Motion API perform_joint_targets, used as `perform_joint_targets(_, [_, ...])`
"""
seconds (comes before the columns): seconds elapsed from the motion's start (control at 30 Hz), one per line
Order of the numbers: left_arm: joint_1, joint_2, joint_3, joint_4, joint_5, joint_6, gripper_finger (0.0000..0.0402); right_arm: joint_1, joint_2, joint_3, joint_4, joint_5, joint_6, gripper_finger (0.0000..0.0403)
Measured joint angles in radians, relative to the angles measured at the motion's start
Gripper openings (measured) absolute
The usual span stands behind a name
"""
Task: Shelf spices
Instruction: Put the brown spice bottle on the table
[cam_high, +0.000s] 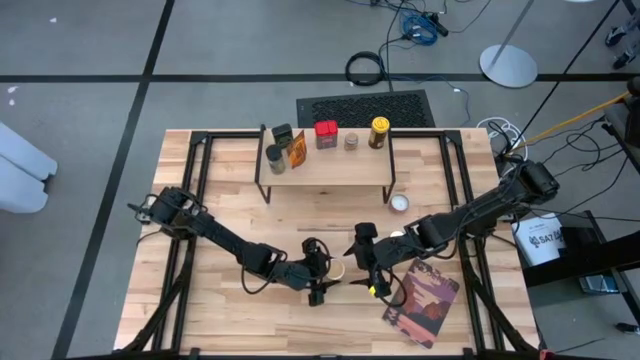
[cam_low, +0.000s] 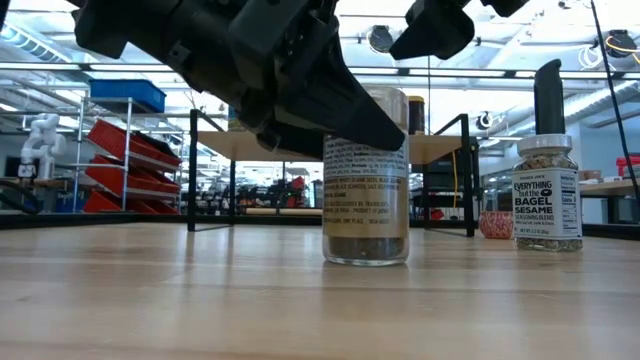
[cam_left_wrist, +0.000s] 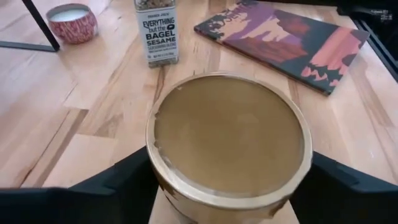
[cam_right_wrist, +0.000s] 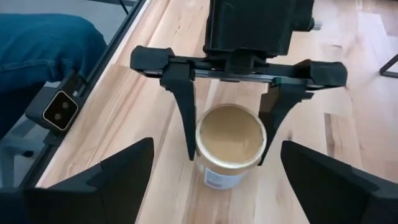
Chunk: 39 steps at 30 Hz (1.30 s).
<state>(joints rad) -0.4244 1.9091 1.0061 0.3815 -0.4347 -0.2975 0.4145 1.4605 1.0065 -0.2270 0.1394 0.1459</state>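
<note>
Straddling a tan-topped jar (cam_right_wrist: 231, 144) low in the middle of the high view, the left hand (cam_high: 322, 272) has a finger on either side so it can lift the jar upright; the fingers look at or near the glass, but whether they truly clamp it I cannot tell. The right hand (cam_high: 368, 265) waits released just to its right, facing it, above the book (cam_high: 421, 302). Six spices already stand on the shelf (cam_high: 325, 170) at upper centre. A bagel-seasoning jar (cam_low: 546, 194) and a small red tin (cam_left_wrist: 73, 22) remain on the counter (cam_high: 230, 200).
</note>
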Motion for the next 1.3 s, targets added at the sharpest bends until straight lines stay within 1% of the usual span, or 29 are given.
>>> perform_joint_targets(0.23, [0.007, 0.000, 0.000, -0.002, 0.000, 0.016, 0.0283, 0.000, 0.000, 0.000, 0.000, 0.000, -0.004, 0.0338])
perform_joint_targets(0.33, [0.005, -0.032, 0.000, -0.038, 0.002, 0.018, 0.0283, 0.000, -0.007, 0.000, 0.000, 0.000, -0.004, 0.0338])
perform_joint_targets(0.47, [-0.001, -0.120, 0.000, -0.121, -0.013, 0.025, 0.0283, 0.000, -0.034, 0.000, -0.001, 0.018, -0.008, 0.0338])
perform_joint_targets(0.6, [-0.013, -0.218, 0.000, -0.253, -0.054, 0.021, 0.0283, 0.000, -0.081, 0.000, -0.009, 0.061, -0.015, 0.0338])
perform_joint_targets(0.7, [-0.033, -0.292, 0.000, -0.357, -0.105, 0.002, 0.0283, 0.000, -0.113, 0.000, -0.023, 0.095, -0.015, 0.0338])
perform_joint_targets(0.83, [-0.073, -0.369, 0.000, -0.529, -0.192, -0.063, 0.0283, 0.000, -0.140, 0.000, -0.066, 0.104, -0.010, 0.0338])
perform_joint_targets(0.97, [-0.117, -0.421, 0.000, -0.704, -0.283, -0.168, 0.0283, -0.001, -0.163, 0.000, -0.116, 0.105, 0.004, 0.0338])
perform_joint_targets(1.2, [-0.214, -0.466, 0.000, -0.879, -0.392, -0.375, 0.0283, -0.003, -0.201, 0.000, -0.145, 0.106, 0.026, 0.0338])
perform_joint_targets(1.3, [-0.252, -0.484, 0.000, -0.933, -0.457, -0.495, 0.0283, -0.004, -0.205, 0.000, -0.143, 0.144, 0.026, 0.0338])
